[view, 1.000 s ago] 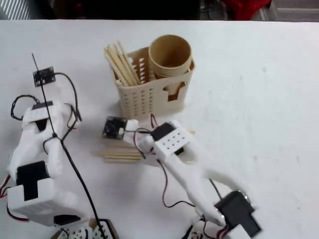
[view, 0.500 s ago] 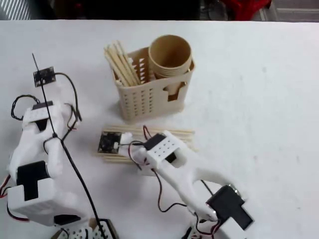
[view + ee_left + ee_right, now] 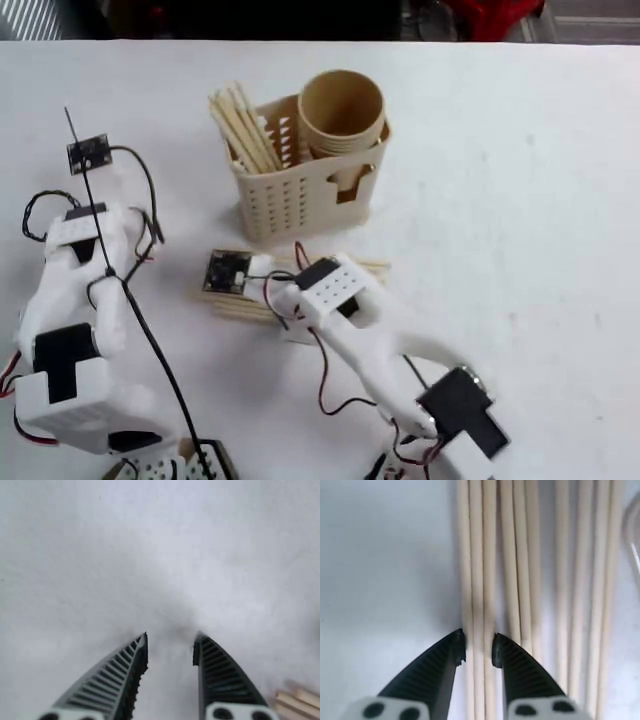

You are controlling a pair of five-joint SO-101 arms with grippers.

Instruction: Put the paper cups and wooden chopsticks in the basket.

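A: Right claw (image 3: pixel 479 647)?
B: Narrowly apart, astride three wooden chopsticks (image 3: pixel 520 555) lying flat on the table (image 3: pixel 520 200); its camera board (image 3: pixel 228 271) hides part of the row
A: Left claw (image 3: pixel 170 647)?
B: Apart, over bare table. Basket (image 3: pixel 300 195) holds the paper cups (image 3: pixel 342 110)

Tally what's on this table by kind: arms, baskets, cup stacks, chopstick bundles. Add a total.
Robot arms: 2, the left arm and the right arm
Basket: 1
Stack of paper cups: 1, in the basket
Bundles of wooden chopsticks: 2, the standing bundle in the basket and the flat bundle under the right arm
Total: 6
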